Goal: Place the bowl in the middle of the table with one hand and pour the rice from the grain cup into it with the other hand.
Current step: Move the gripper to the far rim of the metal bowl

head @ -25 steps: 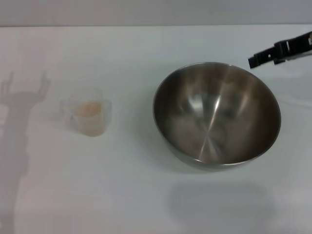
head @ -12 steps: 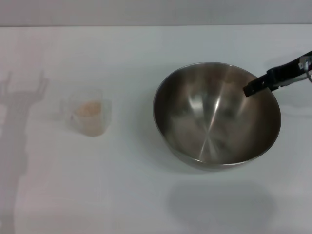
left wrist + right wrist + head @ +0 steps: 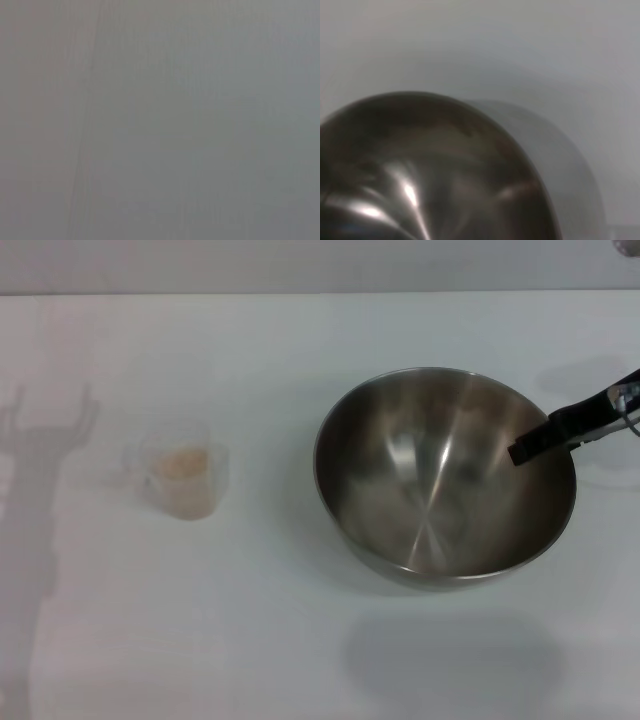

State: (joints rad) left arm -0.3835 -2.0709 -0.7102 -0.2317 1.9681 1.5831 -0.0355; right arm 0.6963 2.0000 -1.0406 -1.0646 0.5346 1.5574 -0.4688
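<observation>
The steel bowl (image 3: pixel 400 480) stands upright and empty on the white table (image 3: pixel 250 630), right of the middle. It also fills the lower part of the right wrist view as the bowl (image 3: pixel 420 170). My right gripper (image 3: pixel 530 445) reaches in from the right edge, and a black finger lies across the bowl's right rim, its tip over the inside. The clear grain cup (image 3: pixel 183 478) stands at the left, well apart from the bowl, with pale rice (image 3: pixel 180 462) in it. My left gripper is out of view; its wrist view shows only plain grey.
A dark arm-shaped shadow (image 3: pixel 40 450) falls on the table at the far left. The table's far edge (image 3: pixel 320 292) runs along the top of the head view. White tabletop lies between cup and bowl and in front of both.
My right gripper has come down and inward from behind the bowl's far right rim to lie across that rim. Bowl and cup have stayed put.
</observation>
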